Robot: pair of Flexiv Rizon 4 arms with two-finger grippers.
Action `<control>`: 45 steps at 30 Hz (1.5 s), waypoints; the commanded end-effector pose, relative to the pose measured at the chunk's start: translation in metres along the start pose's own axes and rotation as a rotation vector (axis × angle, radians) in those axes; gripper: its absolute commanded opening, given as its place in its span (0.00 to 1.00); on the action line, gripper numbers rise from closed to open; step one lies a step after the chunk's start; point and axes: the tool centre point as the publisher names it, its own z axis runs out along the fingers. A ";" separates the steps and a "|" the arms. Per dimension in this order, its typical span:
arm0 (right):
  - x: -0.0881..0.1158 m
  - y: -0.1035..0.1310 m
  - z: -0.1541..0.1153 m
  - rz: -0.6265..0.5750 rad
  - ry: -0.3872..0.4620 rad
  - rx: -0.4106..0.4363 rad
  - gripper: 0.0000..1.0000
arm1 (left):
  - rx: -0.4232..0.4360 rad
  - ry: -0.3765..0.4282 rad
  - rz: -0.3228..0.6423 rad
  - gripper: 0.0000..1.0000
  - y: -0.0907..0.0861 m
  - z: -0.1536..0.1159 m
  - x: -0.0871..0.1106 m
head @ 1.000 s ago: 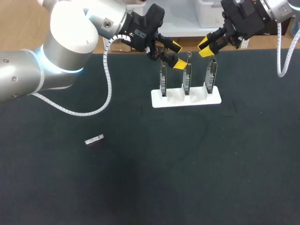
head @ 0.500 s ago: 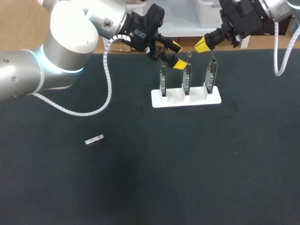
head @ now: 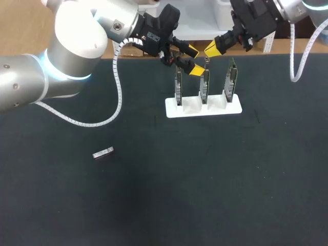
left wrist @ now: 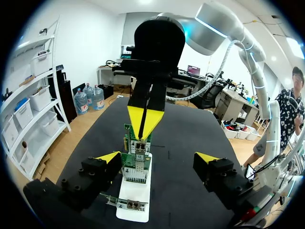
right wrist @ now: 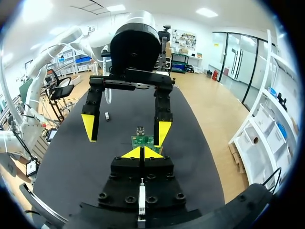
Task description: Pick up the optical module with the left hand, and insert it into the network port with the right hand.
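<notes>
Fingers (head: 192,50) of the left gripper (head: 193,60) are spread wide with nothing held between them. One yellow tip sits farther back, and the other lies lower, between the tops of the left and middle circuit cards (head: 204,84). In the left wrist view, the left gripper (left wrist: 157,157) looks down on the cards (left wrist: 136,162), which stand in the gap ahead of its open tips. I cannot tell whether either tip touches a card.

The right gripper (head: 212,48) has its two yellow tips pressed together, and nothing shows between them. It hangs above the far side of the middle card, just right of the left gripper. In the right wrist view, its closed tips (right wrist: 141,152) point at the top edge of a card (right wrist: 143,140), and the open left gripper (right wrist: 126,130) faces it from beyond.

Three cards stand upright in a row in the slots of a white stand (head: 203,106), which sits far on the dark table (head: 230,179), a little right of the middle.

The optical module (head: 103,152) lies flat on the table to the near left, well apart from the stand and from both grippers. From the right wrist it shows as a small piece (right wrist: 107,116) on the mat beyond the left gripper.

The left arm (head: 66,51) comes in from the far left, and the right arm (head: 261,15) comes in from the far right.
</notes>
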 end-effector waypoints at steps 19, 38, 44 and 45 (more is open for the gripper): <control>0.012 -0.005 0.014 0.029 0.031 -0.035 0.00 | 0.003 0.006 -0.002 1.00 0.002 0.001 -0.001; 0.018 -0.003 0.023 0.050 0.044 -0.048 0.00 | 0.003 0.006 -0.002 1.00 0.002 0.001 -0.001; 0.020 -0.002 0.025 0.052 0.049 -0.054 0.00 | 0.003 0.006 -0.002 1.00 0.002 0.001 -0.001; 0.020 -0.002 0.026 0.053 0.049 -0.054 0.00 | 0.003 0.006 -0.002 1.00 0.002 0.001 -0.001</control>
